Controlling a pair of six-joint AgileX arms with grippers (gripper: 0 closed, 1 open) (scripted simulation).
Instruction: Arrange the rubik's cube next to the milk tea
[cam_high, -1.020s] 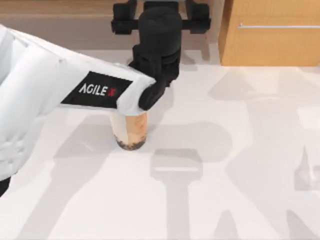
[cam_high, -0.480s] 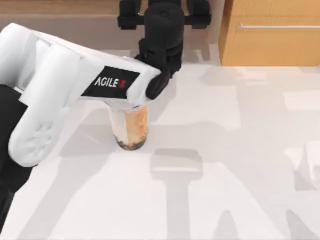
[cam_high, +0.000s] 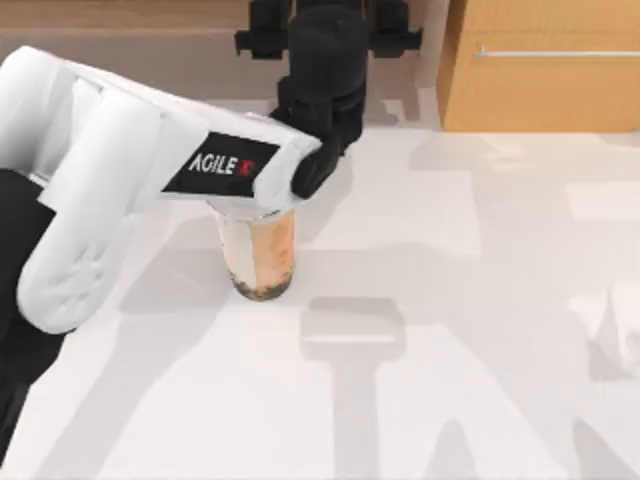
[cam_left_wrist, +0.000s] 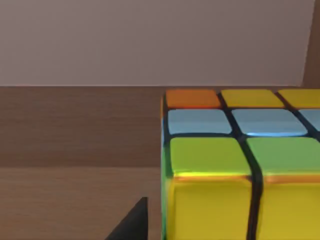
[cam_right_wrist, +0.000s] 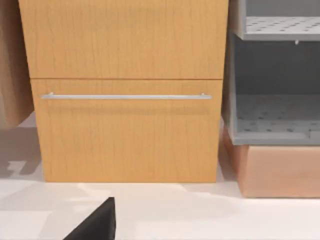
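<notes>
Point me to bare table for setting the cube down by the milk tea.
Bare: the white table right of the milk tea, out to the wooden cabinet, and the near strip in front of the cup. Crowded: behind and left of the cup, under the left arm.

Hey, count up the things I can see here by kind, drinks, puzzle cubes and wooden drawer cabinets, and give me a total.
Drinks: 1, the milk tea.
Puzzle cubes: 1, the rubik's cube.
Wooden drawer cabinets: 1, the cabinet.
Total: 3.
</notes>
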